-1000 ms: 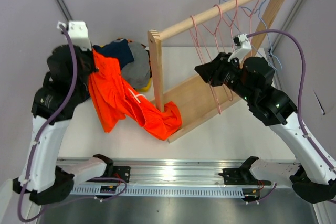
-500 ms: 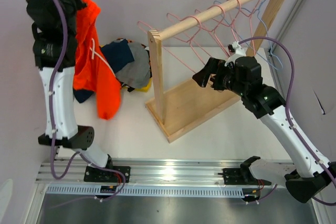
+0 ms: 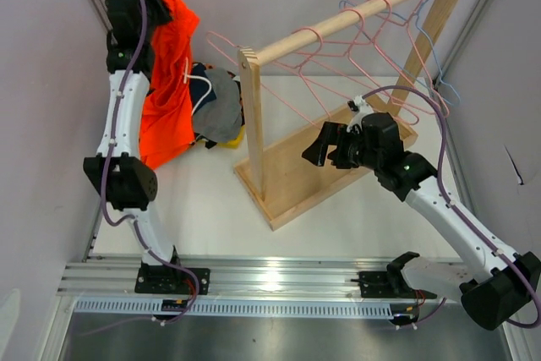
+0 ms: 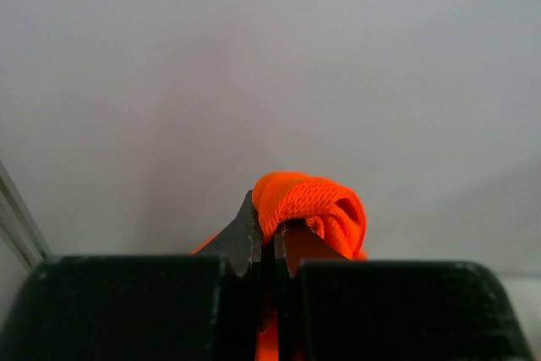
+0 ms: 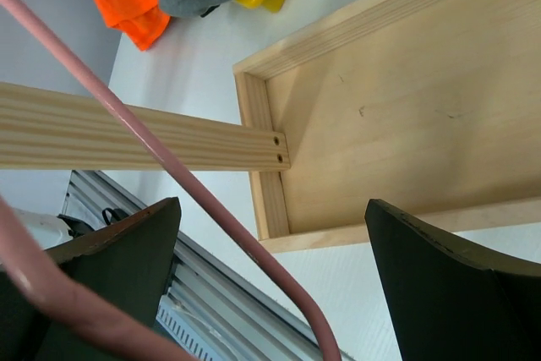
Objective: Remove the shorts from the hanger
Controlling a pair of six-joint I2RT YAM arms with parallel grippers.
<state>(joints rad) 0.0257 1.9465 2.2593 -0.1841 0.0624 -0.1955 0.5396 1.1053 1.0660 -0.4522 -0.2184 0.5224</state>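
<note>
Left gripper clamped on bright orange shorts, which hang lengthwise below it, over far-left corner clothes pile. Right gripper wide, unloaded.

Mesh-knit orange shorts; matt, probably bare wooden rack.

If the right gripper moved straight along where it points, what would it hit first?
Probably the pink hanger wire crossing just ahead of the open right gripper; behind it, the wooden post. Depth is unclear.
</note>
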